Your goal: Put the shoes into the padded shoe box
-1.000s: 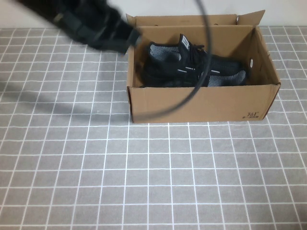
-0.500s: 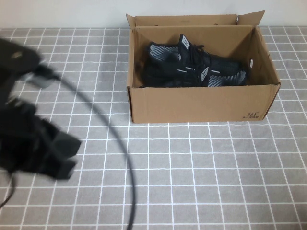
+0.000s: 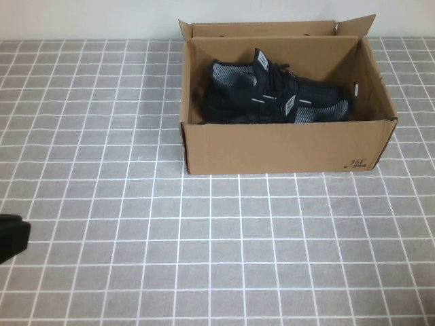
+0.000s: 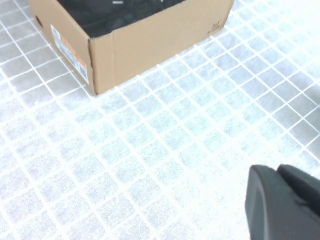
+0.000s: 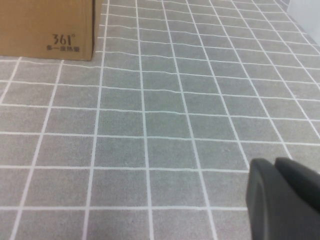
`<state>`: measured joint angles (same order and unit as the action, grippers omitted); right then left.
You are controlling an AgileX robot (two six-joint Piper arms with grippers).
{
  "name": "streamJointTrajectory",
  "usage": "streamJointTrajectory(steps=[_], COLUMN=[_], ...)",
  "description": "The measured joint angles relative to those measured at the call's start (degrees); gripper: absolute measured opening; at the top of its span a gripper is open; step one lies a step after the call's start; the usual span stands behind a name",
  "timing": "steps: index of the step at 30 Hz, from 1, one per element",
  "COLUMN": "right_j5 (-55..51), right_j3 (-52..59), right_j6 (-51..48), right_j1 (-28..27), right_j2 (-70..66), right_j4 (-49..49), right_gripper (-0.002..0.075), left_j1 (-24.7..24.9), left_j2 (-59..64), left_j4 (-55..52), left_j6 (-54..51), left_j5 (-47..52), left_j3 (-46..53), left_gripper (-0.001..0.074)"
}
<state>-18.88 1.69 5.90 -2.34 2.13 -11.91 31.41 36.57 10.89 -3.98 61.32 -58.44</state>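
Observation:
The pair of black sneakers [image 3: 272, 96] lies inside the open brown cardboard shoe box [image 3: 285, 146] at the back of the table, side by side. The box also shows in the left wrist view [image 4: 150, 40], with the dark shoes [image 4: 120, 10] inside, and its logo corner shows in the right wrist view [image 5: 45, 25]. My left gripper [image 4: 276, 171] is shut and empty, high over the tiles well in front and to the left of the box; only a dark part of it shows at the left edge of the high view [image 3: 10, 238]. My right gripper [image 5: 275, 162] is shut and empty over the tiles near the box's front right corner, outside the high view.
The table is covered with a grey tiled cloth [image 3: 238, 251]. The box's flaps stand up along its back edge [image 3: 272, 28]. A pale wall runs behind the table.
My left arm has swung from beside the box's back left corner down to the front left and has almost left the high view. The box and shoes have not moved.

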Motion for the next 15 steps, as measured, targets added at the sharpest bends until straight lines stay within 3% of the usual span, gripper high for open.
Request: streamJointTrajectory(steps=[15], right_j5=[0.0], right_j3=[0.0], right_j6=[0.0], right_j1=[0.0], right_j2=[0.0], right_j4=[0.0], right_gripper=[-0.0006], left_j1=[0.0], left_j2=[-0.4], left_j4=[-0.7], left_j6=[0.0], left_j5=[-2.3], left_j3=[0.0], left_gripper=[-0.0002])
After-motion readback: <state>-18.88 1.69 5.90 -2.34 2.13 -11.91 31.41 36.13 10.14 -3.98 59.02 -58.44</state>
